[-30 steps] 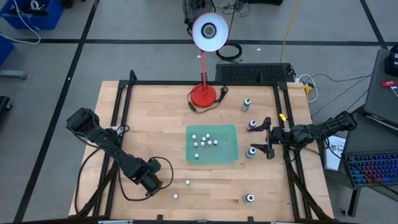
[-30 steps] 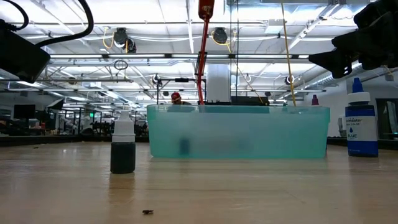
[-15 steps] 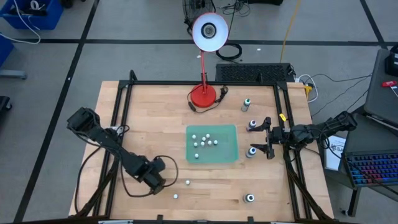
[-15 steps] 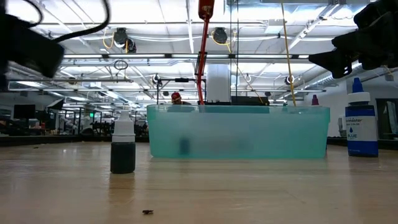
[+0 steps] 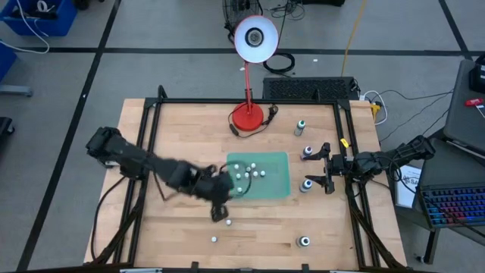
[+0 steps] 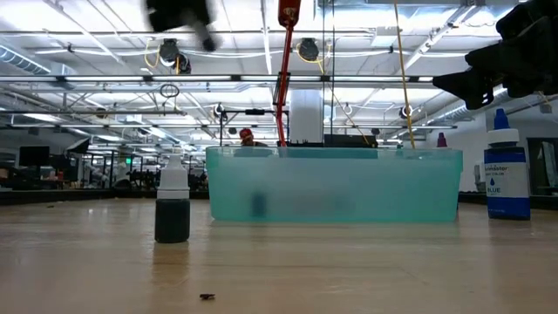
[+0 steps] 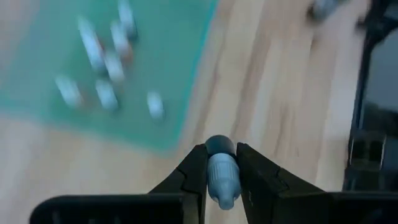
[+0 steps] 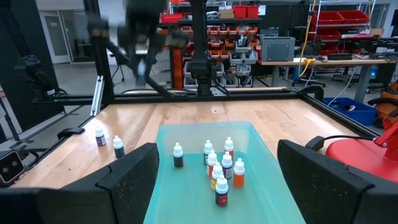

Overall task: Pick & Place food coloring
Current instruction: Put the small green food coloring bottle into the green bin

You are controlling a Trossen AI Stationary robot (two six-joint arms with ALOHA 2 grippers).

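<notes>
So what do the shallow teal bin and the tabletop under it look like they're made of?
The shallow teal bin looks like translucent frosted plastic: in the low view a bottle shows as a blur through its wall. The tabletop looks like pale matte wood, with visible plank lines and grain, possibly butcher block.

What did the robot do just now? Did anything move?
The left gripper closed on a small food coloring bottle at the table's front left, lifted it and swung toward the green tray; it now hangs by the tray's left edge. The right gripper stayed open beside the tray's right side. The bottles in the tray and the lamp did not move.
</notes>
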